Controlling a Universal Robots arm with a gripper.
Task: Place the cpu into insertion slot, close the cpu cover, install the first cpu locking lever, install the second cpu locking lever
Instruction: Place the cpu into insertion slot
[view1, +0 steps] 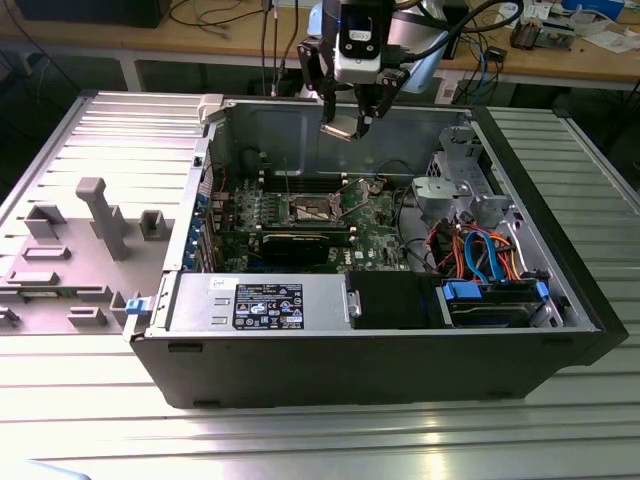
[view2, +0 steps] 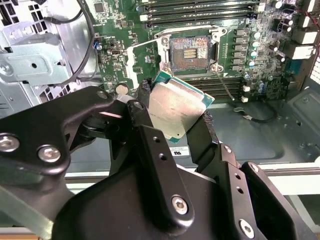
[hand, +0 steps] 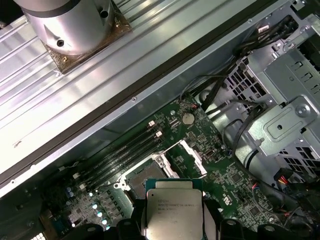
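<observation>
Well above the floor of the open computer case (view1: 300, 130), the gripper (view1: 345, 122) hangs with its jaws clamped on the cpu (view1: 338, 128), one black jaw on each of two opposite edges. In the second wrist view the cpu (view2: 177, 107) shows its dull silver top with a thin green border, held clear of the board and tilted a little against the socket's outline. In the first wrist view its metal lid (hand: 172, 212) faces the camera between the two jaws.

Below it, on the green circuit board (view2: 125, 25), the insertion slot (view2: 190, 50) lies bare, its dark centre and rows of gold contacts uncovered; in the exterior view it (view1: 312, 210) sits near the middle of the board, lower than the cpu and apart from it. The cpu cover (view2: 131, 62) stands swung open at one side of the slot, its cut-out middle showing the board behind it. A thin wire lever (view2: 225, 86) runs off from one corner of the socket. Long memory slots (view2: 200, 10) lie on the far side of the socket from the cpu.

The case rests on a ribbed metal surface (view1: 300, 440). At the exterior view's left stands a grey moulded fixture (view1: 100, 215), well apart from the gripper. A long black graphics card (view1: 300, 243) lies just beside the socket area.
</observation>
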